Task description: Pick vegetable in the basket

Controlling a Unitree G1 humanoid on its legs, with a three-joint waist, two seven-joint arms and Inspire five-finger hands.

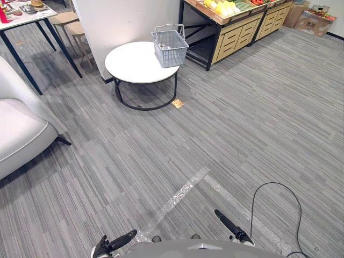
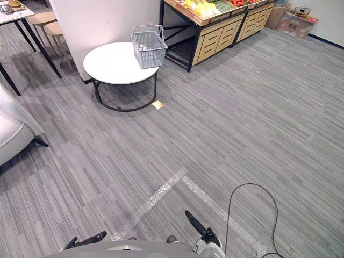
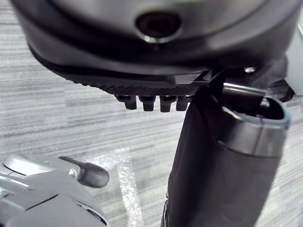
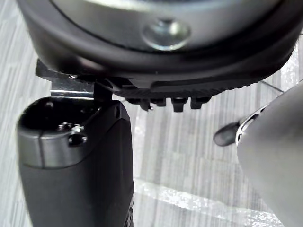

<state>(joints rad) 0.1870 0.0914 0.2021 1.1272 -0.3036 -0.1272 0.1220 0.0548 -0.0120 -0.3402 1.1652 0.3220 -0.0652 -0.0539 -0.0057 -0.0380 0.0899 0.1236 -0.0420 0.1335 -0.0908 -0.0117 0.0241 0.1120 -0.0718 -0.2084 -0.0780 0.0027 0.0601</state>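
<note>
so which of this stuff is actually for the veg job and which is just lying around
For the job:
grey wire basket on the round white table
vegetables on the wooden stand beyond it
left hand and right hand, both low and empty

Just about:
sofa
stools
cardboard box
clear tape on the floor

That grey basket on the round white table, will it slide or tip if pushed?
The basket is open mesh and looks empty, so probably light yet stiff. It stands near the edge of the table, whose top looks smooth, so a push would likely slide it, perhaps off.
</note>
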